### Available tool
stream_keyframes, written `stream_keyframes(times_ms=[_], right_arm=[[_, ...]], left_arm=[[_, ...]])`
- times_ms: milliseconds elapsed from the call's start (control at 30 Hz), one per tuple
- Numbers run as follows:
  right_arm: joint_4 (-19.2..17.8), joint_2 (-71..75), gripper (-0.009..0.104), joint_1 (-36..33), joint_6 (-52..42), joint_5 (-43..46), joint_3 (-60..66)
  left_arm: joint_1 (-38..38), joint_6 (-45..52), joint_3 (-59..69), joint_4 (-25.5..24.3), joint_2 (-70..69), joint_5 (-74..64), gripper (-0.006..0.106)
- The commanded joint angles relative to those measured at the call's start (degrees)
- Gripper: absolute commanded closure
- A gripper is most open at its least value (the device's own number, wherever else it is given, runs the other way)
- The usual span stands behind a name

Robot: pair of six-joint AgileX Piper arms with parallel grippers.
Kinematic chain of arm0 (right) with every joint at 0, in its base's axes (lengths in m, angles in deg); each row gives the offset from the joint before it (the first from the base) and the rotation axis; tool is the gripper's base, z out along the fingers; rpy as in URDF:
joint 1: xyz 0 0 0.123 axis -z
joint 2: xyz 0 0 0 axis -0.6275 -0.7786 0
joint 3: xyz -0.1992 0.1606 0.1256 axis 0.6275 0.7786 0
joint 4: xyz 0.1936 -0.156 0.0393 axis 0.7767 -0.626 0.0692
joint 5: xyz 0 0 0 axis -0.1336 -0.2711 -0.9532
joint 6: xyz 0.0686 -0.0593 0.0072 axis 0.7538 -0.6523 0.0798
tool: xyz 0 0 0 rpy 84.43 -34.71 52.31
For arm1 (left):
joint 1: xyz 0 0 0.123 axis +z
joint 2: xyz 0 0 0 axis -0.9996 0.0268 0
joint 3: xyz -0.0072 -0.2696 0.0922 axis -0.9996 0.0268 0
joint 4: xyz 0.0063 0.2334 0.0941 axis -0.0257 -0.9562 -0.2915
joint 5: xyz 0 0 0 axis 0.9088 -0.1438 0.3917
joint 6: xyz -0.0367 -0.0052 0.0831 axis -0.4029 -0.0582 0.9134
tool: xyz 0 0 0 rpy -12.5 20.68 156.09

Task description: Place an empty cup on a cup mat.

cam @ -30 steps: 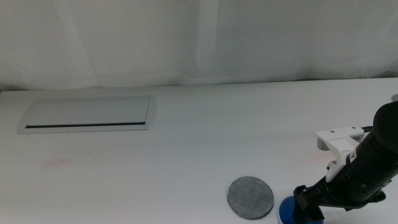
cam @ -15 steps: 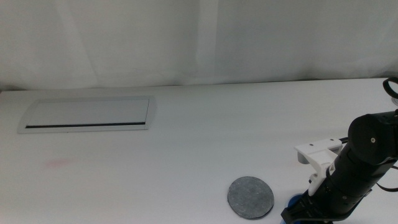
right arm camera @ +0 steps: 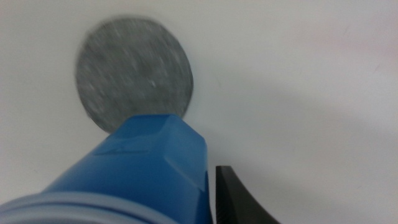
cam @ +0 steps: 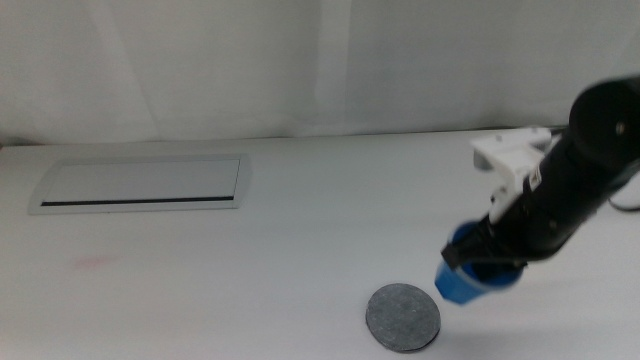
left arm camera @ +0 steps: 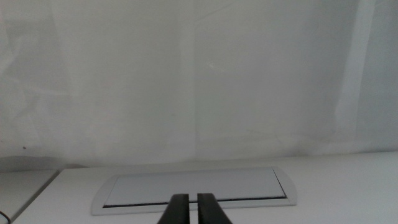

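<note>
In the middle view my right gripper [cam: 481, 257] is shut on the rim of the blue cup [cam: 470, 284] and holds it tilted in the air. The cup hangs just right of the round grey cup mat [cam: 403, 317], which lies flat near the table's front edge. The right wrist view shows the cup [right arm camera: 144, 167] close up, with the cup mat [right arm camera: 134, 72] beyond its base and bare of anything. One dark jaw shows beside the cup; the other is hidden. My left gripper [left arm camera: 189, 207] is shut on nothing, shows only in its own wrist view, and faces the white panel.
A rectangular white panel [cam: 140, 183] is set into the table at the back left; it also fills the lower part of the left wrist view as the panel [left arm camera: 196, 186]. A white curtain backs the table. A faint pink mark [cam: 92, 263] is on the left.
The right arm has risen from the table's front edge, carrying the cup up off the surface and a little further back. The mat has not moved.
</note>
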Motion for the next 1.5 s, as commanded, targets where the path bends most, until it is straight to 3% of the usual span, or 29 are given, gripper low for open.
stream_keyframes(times_ms=[0,367,767,1467], right_arm=[[-1.4,-0.4,0.098,-0.1,0.2,-3.9,-5.1],[0.0,-7.9,0.098,-0.3,1.8,-6.2,-10.2],[0.1,-15.2,0.098,-6.0,3.5,-3.9,-10.5],[-3.0,-18.4,0.098,-7.0,6.5,-0.1,-10.5]], left_arm=[[0.2,-0.3,2.3,0.1,-0.4,0.5,0.103],[0.2,-0.3,2.3,0.1,-0.4,0.5,0.103],[0.2,-0.3,2.3,0.1,-0.4,0.5,0.103],[0.2,-0.3,2.3,0.1,-0.4,0.5,0.103]])
